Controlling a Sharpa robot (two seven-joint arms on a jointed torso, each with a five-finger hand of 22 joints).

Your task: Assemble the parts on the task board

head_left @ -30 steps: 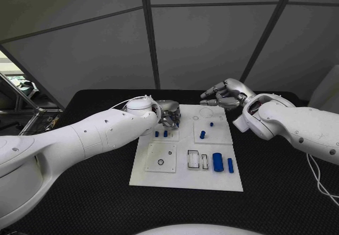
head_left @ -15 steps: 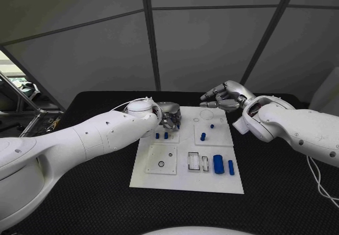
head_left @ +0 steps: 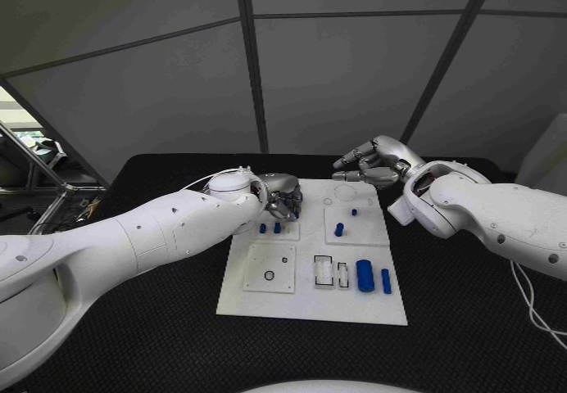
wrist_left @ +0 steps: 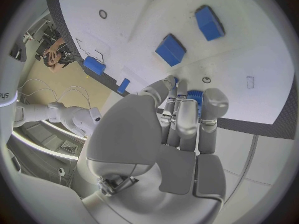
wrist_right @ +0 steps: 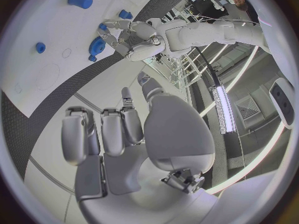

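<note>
Black table (head_left: pixel 154 327) w/ textured top, grey wall panels (head_left: pixel 342 74) behind — dark seams between.

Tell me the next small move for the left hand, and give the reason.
Probably raise the left hand a little from the task board and lift the blue part it pinches at its fingertips. The left wrist view shows that part on the white plate near a small hole, not yet lifted. The right hand hovers apart, holding nothing.
</note>
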